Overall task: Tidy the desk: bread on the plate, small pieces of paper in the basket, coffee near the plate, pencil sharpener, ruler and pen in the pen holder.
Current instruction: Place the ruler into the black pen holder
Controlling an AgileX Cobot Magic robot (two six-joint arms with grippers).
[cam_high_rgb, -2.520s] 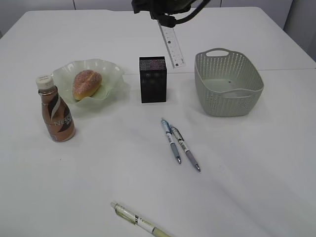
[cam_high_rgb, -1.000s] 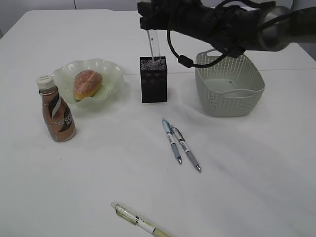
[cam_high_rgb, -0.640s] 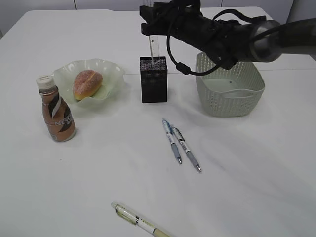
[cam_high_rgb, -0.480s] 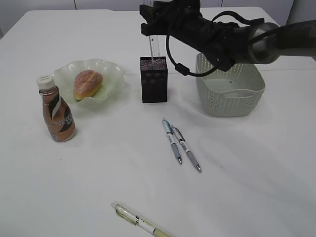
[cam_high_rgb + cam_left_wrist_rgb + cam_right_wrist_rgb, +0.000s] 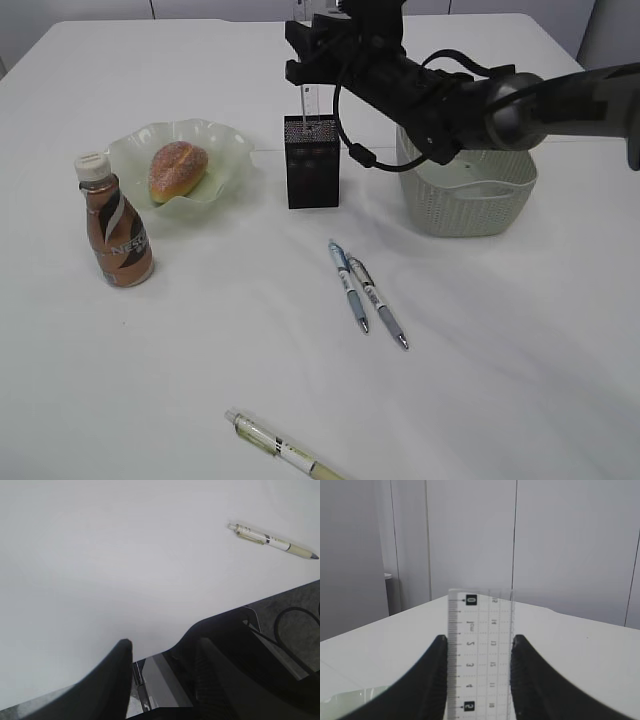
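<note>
My right gripper is shut on a clear ruler and holds it upright, its lower end inside the black pen holder. The right wrist view shows the ruler between the two fingers. The bread lies on the pale green plate, and the coffee bottle stands in front of it. Two pens lie mid-table; a third pen lies near the front edge. My left gripper is open and empty. No sharpener or paper is in view.
A grey-green basket stands right of the pen holder, under my right arm. The left wrist view shows the table's front edge and dark floor beyond it.
The right arm has swung in over the pen holder. The ruler went from tilted behind the holder to upright, and has sunk lower into the holder.
</note>
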